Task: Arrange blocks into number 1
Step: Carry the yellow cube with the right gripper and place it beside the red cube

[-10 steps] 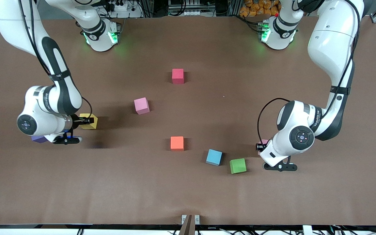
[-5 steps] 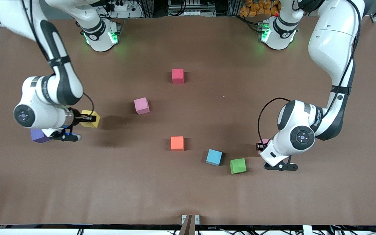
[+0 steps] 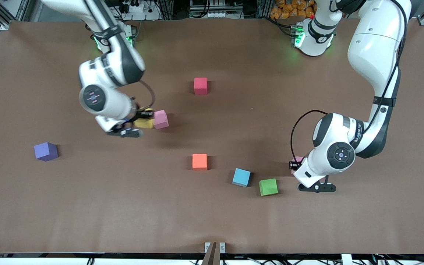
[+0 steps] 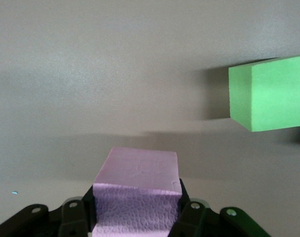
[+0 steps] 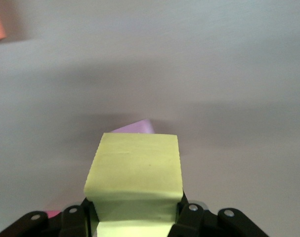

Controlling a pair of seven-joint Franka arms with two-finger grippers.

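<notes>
My right gripper is shut on the yellow block and hangs right beside a pink block lying on the table. In the right wrist view the yellow block fills the jaws, and a sliver of that pink block peeks past it. My left gripper is shut on the second pink block, held up above the table, close to the green block. The left wrist view shows this pink block between the fingers and the green block ahead. The dark red block lies nearest the robots' bases.
The orange block and the light blue block lie mid-table, nearer the front camera than the dark red one. A purple block sits alone toward the right arm's end. The brown table has broad bare room along its front edge.
My right arm has lifted the yellow block from beside the purple block and carried it toward the table's middle, up to the pink block. The left arm has not moved.
</notes>
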